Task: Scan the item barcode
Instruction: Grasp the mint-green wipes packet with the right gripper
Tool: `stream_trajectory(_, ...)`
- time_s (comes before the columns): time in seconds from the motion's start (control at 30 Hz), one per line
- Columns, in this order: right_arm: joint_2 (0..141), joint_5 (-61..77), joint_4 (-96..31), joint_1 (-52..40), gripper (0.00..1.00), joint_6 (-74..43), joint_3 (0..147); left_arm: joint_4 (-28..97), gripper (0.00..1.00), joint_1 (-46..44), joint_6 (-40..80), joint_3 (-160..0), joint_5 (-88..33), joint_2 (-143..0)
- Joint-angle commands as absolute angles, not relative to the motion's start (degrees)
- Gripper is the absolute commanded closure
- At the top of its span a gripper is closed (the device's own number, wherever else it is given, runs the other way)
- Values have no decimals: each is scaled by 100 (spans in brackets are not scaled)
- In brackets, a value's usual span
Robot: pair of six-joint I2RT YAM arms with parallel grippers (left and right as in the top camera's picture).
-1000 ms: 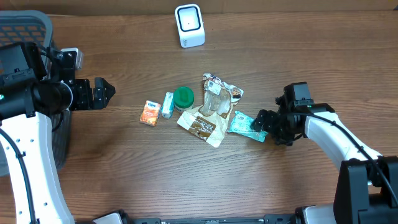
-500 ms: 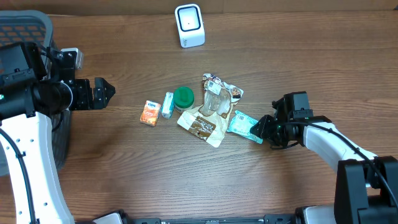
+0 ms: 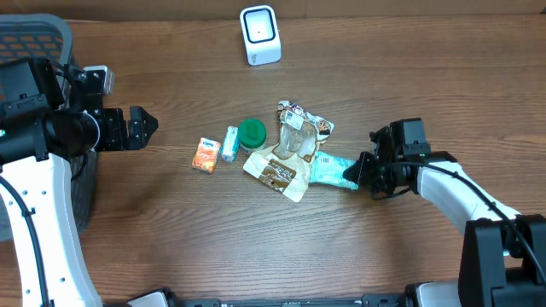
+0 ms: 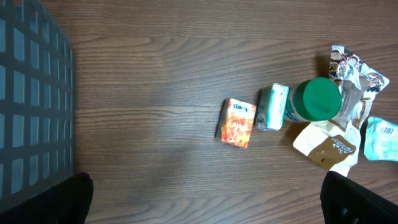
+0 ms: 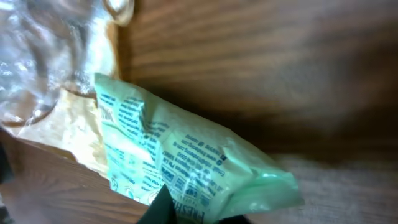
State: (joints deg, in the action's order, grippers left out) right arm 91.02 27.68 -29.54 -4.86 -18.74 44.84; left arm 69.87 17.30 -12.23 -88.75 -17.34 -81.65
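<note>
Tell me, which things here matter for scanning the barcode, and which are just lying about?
In use: green packet, right gripper pinching it, white scanner.
Lying about: orange carton, small pale box, green-lidded tub, brown bag, basket.

The wooden table (image 3: 171,239) bears a white scanner (image 3: 260,34), orange carton (image 3: 205,156), green-lidded tub (image 3: 252,133) and crumpled brown bag (image 3: 286,153).

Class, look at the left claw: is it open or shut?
Open. Fingers of the left claw sit at opposite bottom corners of its wrist view, nothing held between.
</note>
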Motion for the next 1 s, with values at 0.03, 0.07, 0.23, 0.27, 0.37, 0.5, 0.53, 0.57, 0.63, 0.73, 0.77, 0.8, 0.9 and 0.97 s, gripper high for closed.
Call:
stream_trajectory(0.03,9059,2768,-2926,-473,45,-1339,4711,6982,0,1761,-1308,-8853,-1715,-8176)
stream_trajectory(0.07,9061,2746,-2947,-471,35,-1297,4711,6982,0,1761,-1310,-8855,-1715,-8176)
stream_trajectory(0.23,9102,2720,-3131,-329,35,-1181,4711,6982,0,1761,-1308,-8855,-1715,-8176)
stream_trajectory(0.27,9142,2814,-3175,-303,36,-1151,4711,6982,0,1761,-1308,-8853,-1715,-8176)
stream_trajectory(0.37,9343,3280,-3190,-248,38,-1011,4709,6982,0,1761,-1310,-8853,-1715,-8176)
stream_trajectory(0.5,9684,3511,-3070,-242,39,-991,4709,6982,0,1761,-1310,-8853,-1715,-8176)
stream_trajectory(0.53,9791,3625,-3024,-242,42,-930,4709,6982,0,1761,-1310,-8853,-1715,-8176)
stream_trajectory(0.57,9889,3747,-2982,-242,43,-856,4709,6984,0,1761,-1310,-8855,-1715,-8176)
stream_trajectory(0.63,10088,3879,-2864,-237,46,-845,4707,6984,1,1761,-1308,-8853,-1715,-8176)
stream_trajectory(0.73,10313,4071,-2635,-189,48,-840,4707,6982,0,1761,-1310,-8853,-1715,-8176)
stream_trajectory(0.77,10333,4121,-2596,-148,48,-840,4707,6984,0,1761,-1308,-8853,-1715,-8176)
stream_trajectory(0.8,10333,4128,-2582,-86,49,-840,4707,6982,0,1761,-1310,-8855,-1715,-8176)
stream_trajectory(0.9,10331,4171,-2596,196,53,-843,4707,6982,0,1761,-1308,-8853,-1715,-8176)
stream_trajectory(0.97,10331,4174,-2604,381,59,-832,4707,6982,0,1761,-1310,-8853,-1715,-8176)
